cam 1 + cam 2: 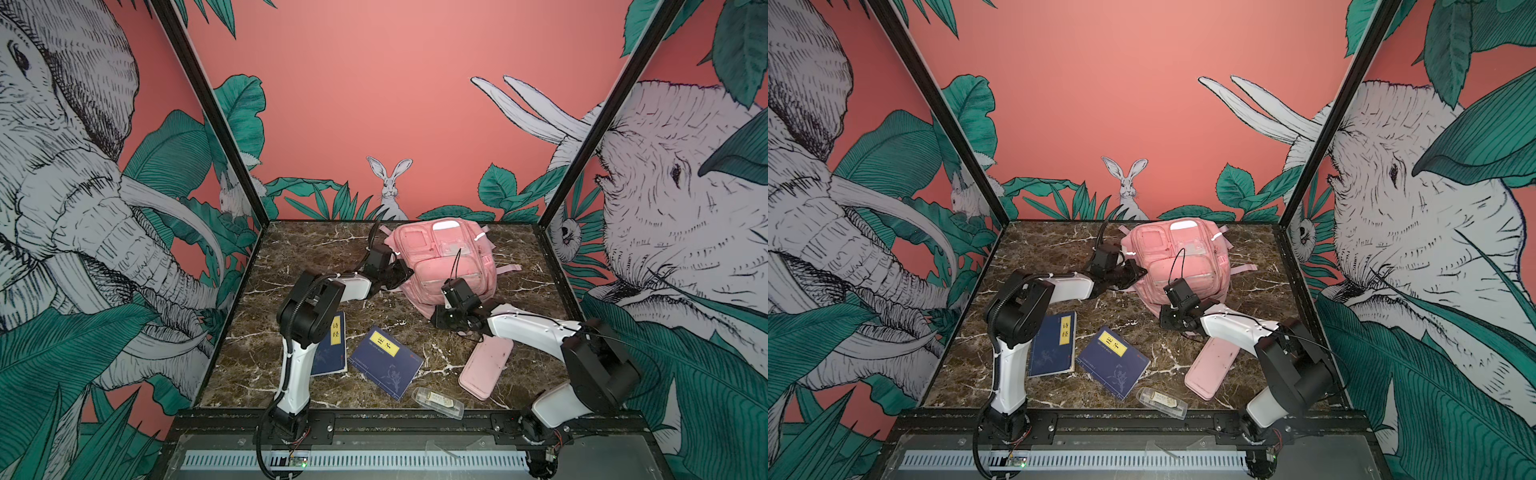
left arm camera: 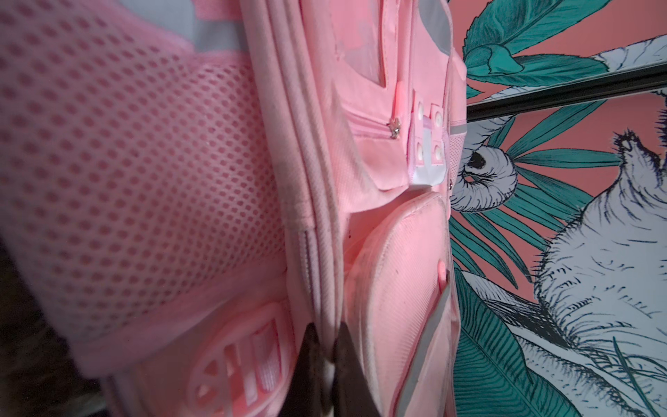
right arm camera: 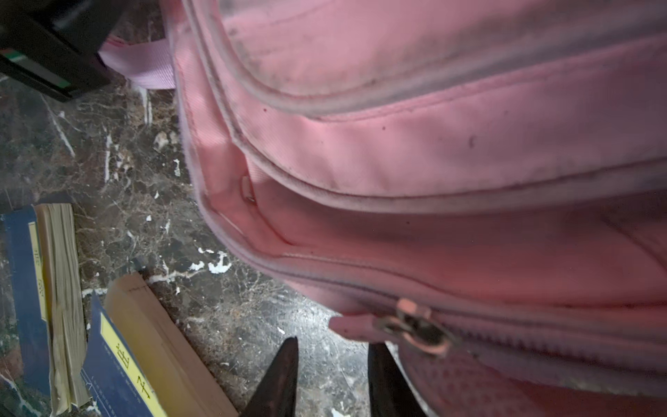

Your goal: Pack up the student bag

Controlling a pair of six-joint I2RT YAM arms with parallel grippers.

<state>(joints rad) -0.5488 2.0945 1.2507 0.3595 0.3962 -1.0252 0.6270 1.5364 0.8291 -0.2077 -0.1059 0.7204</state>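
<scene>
Two end effectors meet the student bag (image 1: 449, 257) from opposite sides. The left end effector (image 2: 326, 364) has its fingers pressed together on a piped seam of the bag's flank, where pink fabric runs into the narrow gap between them. It sits just beside the mesh side pocket (image 2: 144, 162). The right end effector (image 3: 332, 379) stands at the bag's near lower edge with its fingers apart. Only bare desk shows between them. The pink zip pull (image 3: 352, 325) lies just beyond the tips, and the wrist view does not show whether it touches one of them. The bag itself lies on the marble-patterned desk (image 1: 316, 249), front pockets upward, close to the rear wall in both top views. On the viewer's side of the bag and well apart from it lie two volumes. The blue book by the left arm (image 1: 1054, 345) has the tilted blue book (image 1: 386, 361) just beside it. A flat pink pencil case (image 1: 486, 365) lies near the bag's lower edge, with one end under the right arm. A clear plastic case (image 1: 438, 402) lies farthest from the bag, by the desk's front edge.
</scene>
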